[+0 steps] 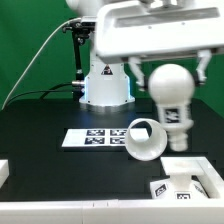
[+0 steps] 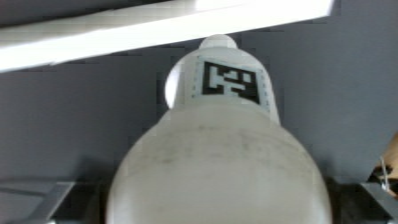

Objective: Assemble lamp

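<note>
Beside the tipped hollow shade (image 1: pixel 146 140), the gripper (image 1: pixel 168 72) clasps the bulb (image 1: pixel 171 92) aloft.

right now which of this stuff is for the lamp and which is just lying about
for the lamp: round white plastic bulb on a stem, in the gripper; tapered hollow white shade; flat square white base
just there: flat white marker board; large white robot pedestal

Even, bright light; shadows faint on the matte black table (image 1: pixel 40 125), my exterior view coarse. My wrist view blurs the near round white plastic bulb (image 2: pixel 214 170).
</note>
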Action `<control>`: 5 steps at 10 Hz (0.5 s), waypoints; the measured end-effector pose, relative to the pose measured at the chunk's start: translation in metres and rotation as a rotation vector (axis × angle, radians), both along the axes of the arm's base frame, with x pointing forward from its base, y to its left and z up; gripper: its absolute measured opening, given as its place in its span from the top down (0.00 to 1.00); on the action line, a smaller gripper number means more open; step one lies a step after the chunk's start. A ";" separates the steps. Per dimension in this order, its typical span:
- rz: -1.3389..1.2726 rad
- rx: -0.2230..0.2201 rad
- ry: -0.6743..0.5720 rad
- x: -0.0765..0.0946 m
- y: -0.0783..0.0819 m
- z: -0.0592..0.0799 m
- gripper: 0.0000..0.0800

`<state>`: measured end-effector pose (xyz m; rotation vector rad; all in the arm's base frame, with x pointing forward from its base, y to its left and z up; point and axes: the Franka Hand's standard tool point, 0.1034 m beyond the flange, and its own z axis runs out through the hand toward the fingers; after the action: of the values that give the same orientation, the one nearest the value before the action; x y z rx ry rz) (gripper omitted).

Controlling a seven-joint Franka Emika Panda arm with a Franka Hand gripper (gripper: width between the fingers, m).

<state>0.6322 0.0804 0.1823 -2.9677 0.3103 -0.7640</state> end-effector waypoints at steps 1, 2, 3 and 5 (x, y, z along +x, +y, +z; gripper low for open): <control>0.002 -0.008 -0.041 -0.005 -0.003 -0.002 0.28; 0.000 -0.008 -0.020 -0.007 -0.004 -0.006 0.28; 0.002 -0.008 -0.022 -0.006 -0.003 -0.005 0.28; 0.078 -0.050 0.003 -0.014 0.004 -0.012 0.28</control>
<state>0.6184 0.0839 0.1699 -3.0075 0.1763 -0.7697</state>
